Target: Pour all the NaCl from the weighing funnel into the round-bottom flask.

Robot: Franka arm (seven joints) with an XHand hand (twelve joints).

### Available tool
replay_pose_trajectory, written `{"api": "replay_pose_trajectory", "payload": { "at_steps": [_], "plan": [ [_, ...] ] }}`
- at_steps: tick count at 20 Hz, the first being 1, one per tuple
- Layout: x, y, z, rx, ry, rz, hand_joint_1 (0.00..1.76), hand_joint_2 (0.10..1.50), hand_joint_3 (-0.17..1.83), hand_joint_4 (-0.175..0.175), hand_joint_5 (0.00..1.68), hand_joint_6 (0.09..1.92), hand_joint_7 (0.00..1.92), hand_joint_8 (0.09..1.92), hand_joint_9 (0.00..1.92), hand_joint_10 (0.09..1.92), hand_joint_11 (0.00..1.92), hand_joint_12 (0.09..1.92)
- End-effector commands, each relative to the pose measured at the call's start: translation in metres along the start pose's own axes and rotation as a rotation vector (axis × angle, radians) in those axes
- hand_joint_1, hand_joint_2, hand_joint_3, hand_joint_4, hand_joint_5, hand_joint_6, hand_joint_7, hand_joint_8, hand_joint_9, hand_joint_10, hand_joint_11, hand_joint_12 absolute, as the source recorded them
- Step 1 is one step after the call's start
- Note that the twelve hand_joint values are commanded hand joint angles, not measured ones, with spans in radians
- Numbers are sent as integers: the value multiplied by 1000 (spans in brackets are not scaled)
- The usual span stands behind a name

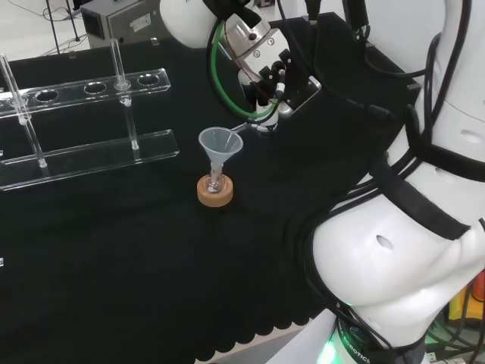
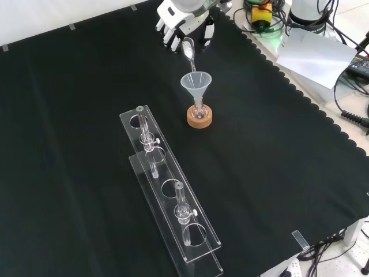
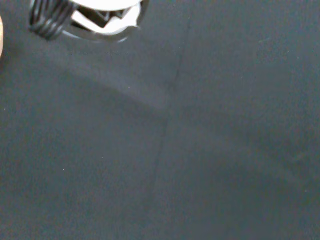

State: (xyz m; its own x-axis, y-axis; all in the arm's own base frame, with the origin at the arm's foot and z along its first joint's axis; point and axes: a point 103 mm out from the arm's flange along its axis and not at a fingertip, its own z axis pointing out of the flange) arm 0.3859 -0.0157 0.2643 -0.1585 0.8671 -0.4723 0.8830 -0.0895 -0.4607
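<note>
A: While the weighing funnel (image 2: 188, 51) tilts over the funnel (image 2: 196, 84), how far along?

B: Mid-pour, I judge. My robot hand (image 2: 173, 26) pinches it, spout just above the funnel in the flask (image 1: 215, 183) on its cork ring (image 2: 200, 118). Emptying remains.

A: Any labels?

B: None I can read.

Even bright light, blurry wrist view

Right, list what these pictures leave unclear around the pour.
- Round-bottom flask body: head view, hidden in the cork ring stand beneath the clear plastic funnel.
- White powder left in the clear weighing funnel: front view, too small.
- Black and white hand: front view, cut off by the top edge.
</note>
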Motion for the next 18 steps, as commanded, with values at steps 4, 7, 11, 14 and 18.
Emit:
{"api": "replay_pose_trajectory", "payload": {
  "at_steps": [4, 7, 11, 14, 18],
  "plan": [
    [3, 1, -5, 12, -45, -2, 1070, 664, 841, 175, 1070, 1109, 670, 665, 955, 495, 607, 1230],
    [4, 1, -7, 19, -56, -4, 1070, 664, 842, 175, 1070, 1109, 670, 665, 956, 495, 608, 1229],
    [5, 2, -10, 23, -73, -8, 1070, 663, 843, 175, 1070, 1109, 666, 663, 954, 493, 608, 1228],
    [7, 1, -12, 24, -91, -9, 1070, 663, 843, 175, 1071, 1109, 665, 663, 953, 492, 608, 1227],
    [9, 1, -14, 30, -109, -4, 1070, 662, 844, 175, 1071, 1109, 664, 663, 951, 491, 607, 1225]
  ]
}}
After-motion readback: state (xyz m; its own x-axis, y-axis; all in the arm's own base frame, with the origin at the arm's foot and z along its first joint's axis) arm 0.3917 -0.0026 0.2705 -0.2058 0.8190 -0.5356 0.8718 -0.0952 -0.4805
